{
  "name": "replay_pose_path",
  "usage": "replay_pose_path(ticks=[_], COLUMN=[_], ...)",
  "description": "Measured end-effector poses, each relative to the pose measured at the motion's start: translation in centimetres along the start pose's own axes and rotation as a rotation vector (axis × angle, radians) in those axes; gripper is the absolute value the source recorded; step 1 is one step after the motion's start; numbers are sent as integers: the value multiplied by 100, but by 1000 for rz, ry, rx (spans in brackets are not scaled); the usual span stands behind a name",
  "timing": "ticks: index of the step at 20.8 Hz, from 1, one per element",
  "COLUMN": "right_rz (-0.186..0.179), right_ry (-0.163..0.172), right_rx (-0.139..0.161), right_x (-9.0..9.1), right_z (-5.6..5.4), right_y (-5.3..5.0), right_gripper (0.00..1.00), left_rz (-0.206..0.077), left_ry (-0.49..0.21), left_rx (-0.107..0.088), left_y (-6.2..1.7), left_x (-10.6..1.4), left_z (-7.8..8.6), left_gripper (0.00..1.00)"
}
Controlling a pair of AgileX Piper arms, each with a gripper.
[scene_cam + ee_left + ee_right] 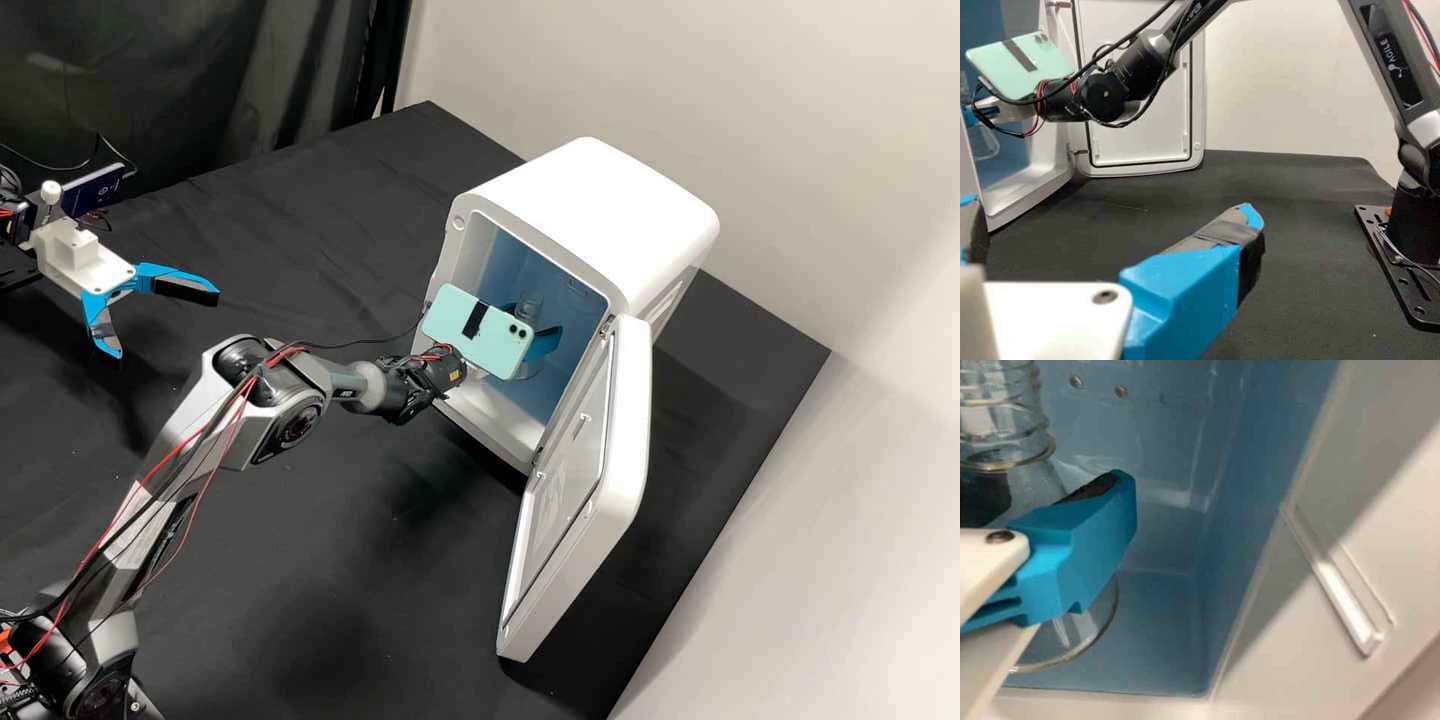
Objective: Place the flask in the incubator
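Flask (1005,412) stands upright inside the incubator (600,200), base apparently flat on the chamber floor. Right gripper (538,343) is within the chamber, against the flask; whether it grips cannot be determined. Left gripper (160,322) hangs wide open, holding nothing, near the left edge of the bench (350,250). Recommended: confirm the base seats fully, release gently, then withdraw straight out, clear of the neck and the open door (590,480). Count: one flask, one incubator, two grippers.

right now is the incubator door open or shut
Open: the door is swung out from the incubator, showing its blue inside with the flask in it.
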Motion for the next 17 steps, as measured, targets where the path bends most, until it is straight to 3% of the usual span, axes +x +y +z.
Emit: replay_pose_path(ticks=[4,13,17], right_rz=[-1,3,-15], right_ry=[-36,-58,-78], right_rx=[-1,4,3], right_x=[70,118,139], right_z=[133,238,339], right_y=[-40,-23,-118], right_gripper=[0,0,0], left_rz=[0,1,1], left_ry=[0,2,3], left_rx=[2,2,2], left_y=[0,1,2], left_x=[0,-1,-2], left_z=[0,-4,-6], left_gripper=[100,100,100])
